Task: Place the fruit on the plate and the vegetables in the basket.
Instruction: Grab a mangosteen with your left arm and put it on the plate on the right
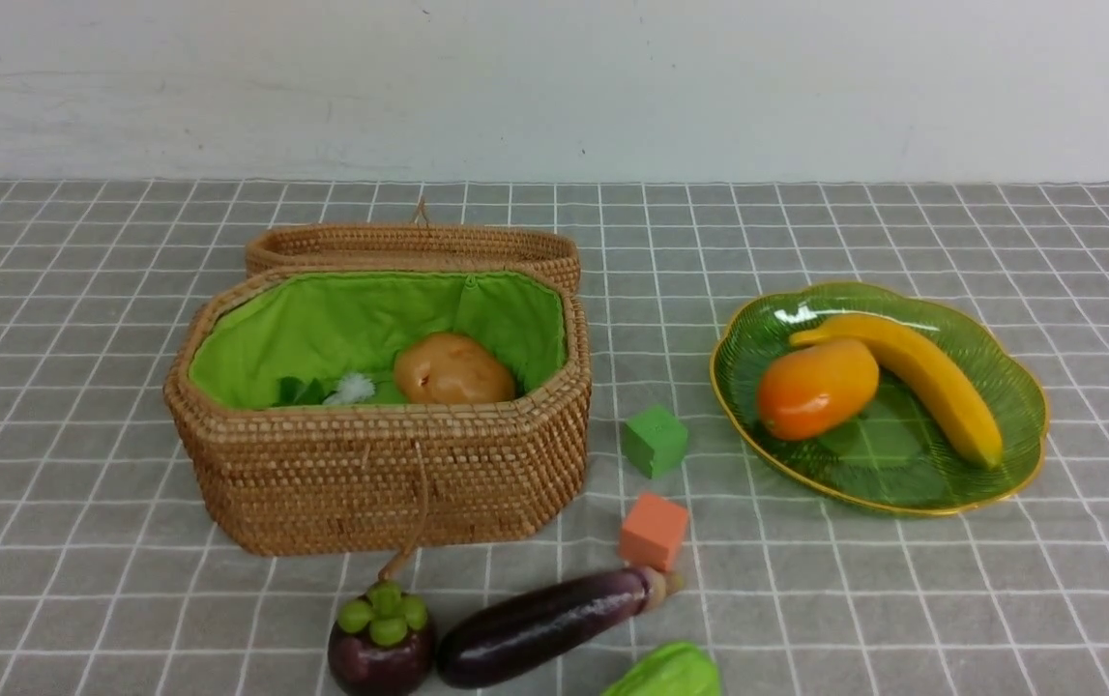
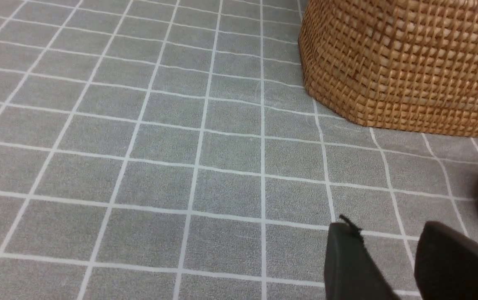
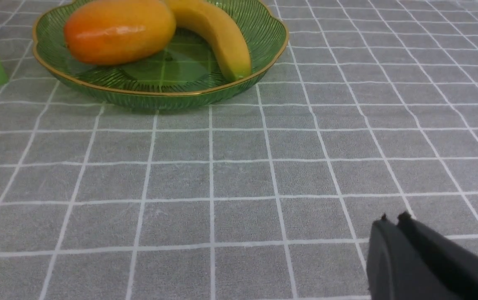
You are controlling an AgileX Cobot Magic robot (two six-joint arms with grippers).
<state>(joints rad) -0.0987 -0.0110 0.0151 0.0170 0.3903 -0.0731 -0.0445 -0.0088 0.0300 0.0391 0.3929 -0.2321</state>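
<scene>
The basket (image 1: 380, 483) sits open on the left of the gray cloth (image 1: 902, 599). Its lid (image 1: 414, 246) is tipped back behind it. The potato (image 1: 452, 370) lies inside, with the radish (image 1: 351, 389) beside it, mostly hidden by the wall.

The plate (image 1: 1023, 449) is on the right. The mango (image 1: 817, 387) and banana (image 1: 931, 382) lie on it, touching.

The mangosteen (image 1: 382, 643) stands just in front of the basket. The eggplant (image 1: 544, 626) is just beside it. A green vegetable (image 1: 665, 674) is cut off at the near edge. A green cube (image 1: 655, 441) and an orange cube (image 1: 654, 531) lie between basket and plate.

The left claw (image 2: 389, 233) is low near the basket's corner. Its fingers are apart, with nothing between them. A dark round thing at the edge of its view may be the mangosteen. The right claw (image 3: 394, 221) is clenched and empty, low over the cloth in front of the plate.
</scene>
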